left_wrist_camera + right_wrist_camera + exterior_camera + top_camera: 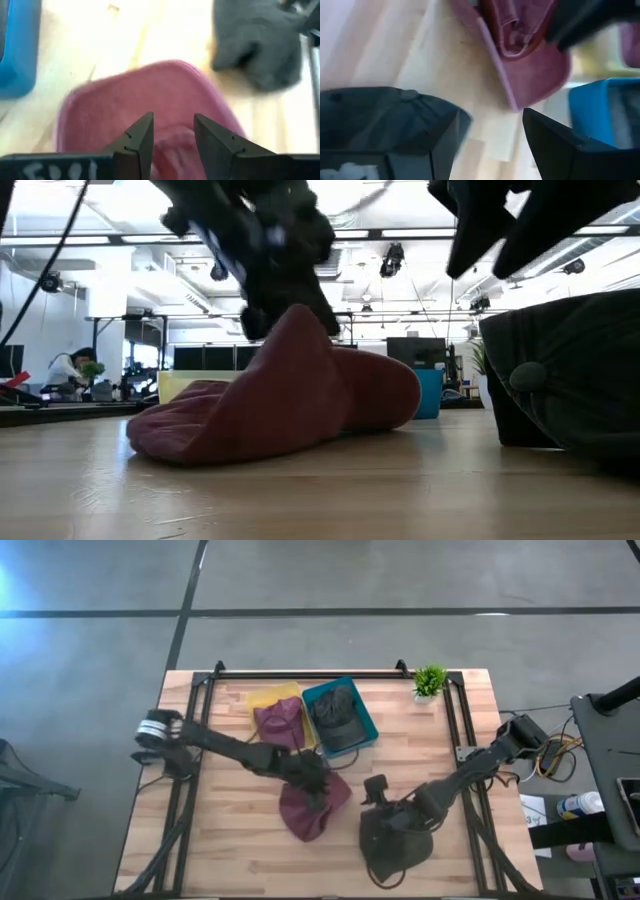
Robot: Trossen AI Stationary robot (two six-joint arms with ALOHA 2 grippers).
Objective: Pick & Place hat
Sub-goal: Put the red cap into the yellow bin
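A maroon hat (310, 810) lies at the table's middle, its top drawn up into a peak (300, 320). My left gripper (318, 788) stands over it, part open. A dark grey hat (395, 845) rests on its rim near the table's near edge, to the right of the maroon one. My right gripper (378, 802) hovers part open above the far side of the grey hat (375, 115). My left gripper (172, 132) holds its two fingers apart above the maroon hat's upper side (172, 147), coming from above and pointing down. The cloth rises to a peak at the fingers. The hat's lower edge (170, 435) lies on the table.
At the far side stand a yellow bin (268, 700) holding another maroon hat and a blue bin (368, 720) holding a dark hat. A small green plant (430, 680) sits at the far right corner. Bare wood lies to the near left (200, 840).
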